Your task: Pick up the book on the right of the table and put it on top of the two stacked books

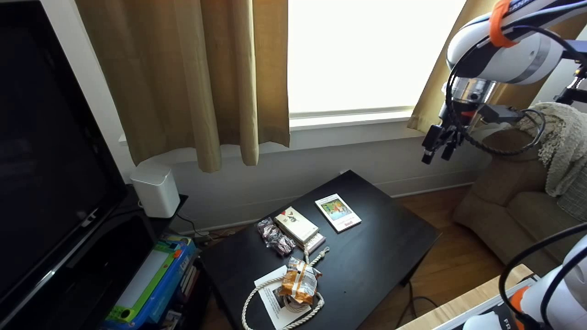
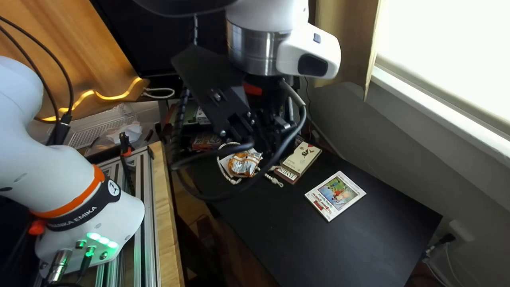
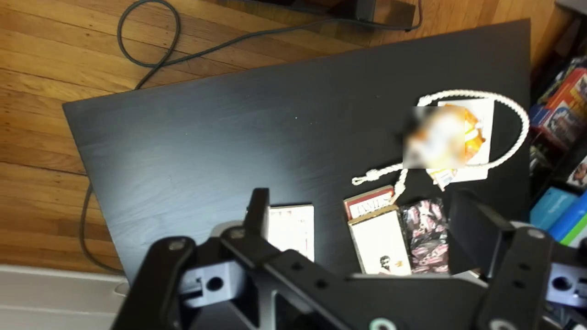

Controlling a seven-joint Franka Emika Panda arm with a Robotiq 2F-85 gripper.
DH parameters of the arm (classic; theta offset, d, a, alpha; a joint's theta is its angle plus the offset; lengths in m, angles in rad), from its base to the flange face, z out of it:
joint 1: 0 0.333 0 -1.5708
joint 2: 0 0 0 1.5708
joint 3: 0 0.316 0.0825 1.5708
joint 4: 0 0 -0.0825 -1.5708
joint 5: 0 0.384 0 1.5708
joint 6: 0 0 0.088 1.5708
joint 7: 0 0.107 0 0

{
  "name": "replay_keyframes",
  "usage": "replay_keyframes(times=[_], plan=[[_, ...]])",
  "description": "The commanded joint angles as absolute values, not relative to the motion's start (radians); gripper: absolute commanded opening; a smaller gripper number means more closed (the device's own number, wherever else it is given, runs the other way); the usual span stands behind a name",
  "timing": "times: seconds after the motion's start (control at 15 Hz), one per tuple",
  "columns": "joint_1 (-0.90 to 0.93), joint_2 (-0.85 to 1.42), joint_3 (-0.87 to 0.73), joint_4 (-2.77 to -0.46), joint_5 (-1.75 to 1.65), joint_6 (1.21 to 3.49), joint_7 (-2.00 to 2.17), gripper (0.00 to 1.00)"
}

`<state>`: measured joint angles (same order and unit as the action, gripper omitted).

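Observation:
The book [image 1: 338, 212], thin with a white border around a colourful picture panel, lies flat on the black table [image 1: 376, 256]. To its left in that exterior view are the two stacked books [image 1: 297, 224], a cream-covered one on top of a red-and-white one that juts out. My gripper [image 1: 437, 156] hangs high above the tabletop, well apart from everything on it. The wrist view has the gripper [image 3: 362, 201] open, its fingers spread wide with no object held. Its left finger [image 3: 257, 213] covers part of the book [image 3: 293, 229] there.
Beside the stack lies a dark packet with pink pieces [image 1: 276, 237]. An orange snack bag [image 1: 300, 282] rests on a white sheet [image 1: 273, 302], with a looped white rope [image 3: 523, 119] around it. A television [image 1: 50, 151] and a window wall border the table.

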<state>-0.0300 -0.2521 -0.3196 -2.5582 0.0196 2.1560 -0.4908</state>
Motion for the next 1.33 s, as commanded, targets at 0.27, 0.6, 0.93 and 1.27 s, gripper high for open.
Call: replay_keyframes(times=[0.27, 0.6, 0.93, 1.27], plan=[[-0.075, 0.254, -0.194, -2.364, 0.24, 2.453, -0.291, 1.0], [-0.119, 0.496, -0.082, -2.208, 0.265, 2.588, -0.201, 1.0], [-0.141, 0.687, -0.032, -2.086, 0.207, 2.615, -0.184, 1.0], [-0.147, 0.702, -0.021, -2.081, 0.192, 2.618, -0.179, 1.0]])
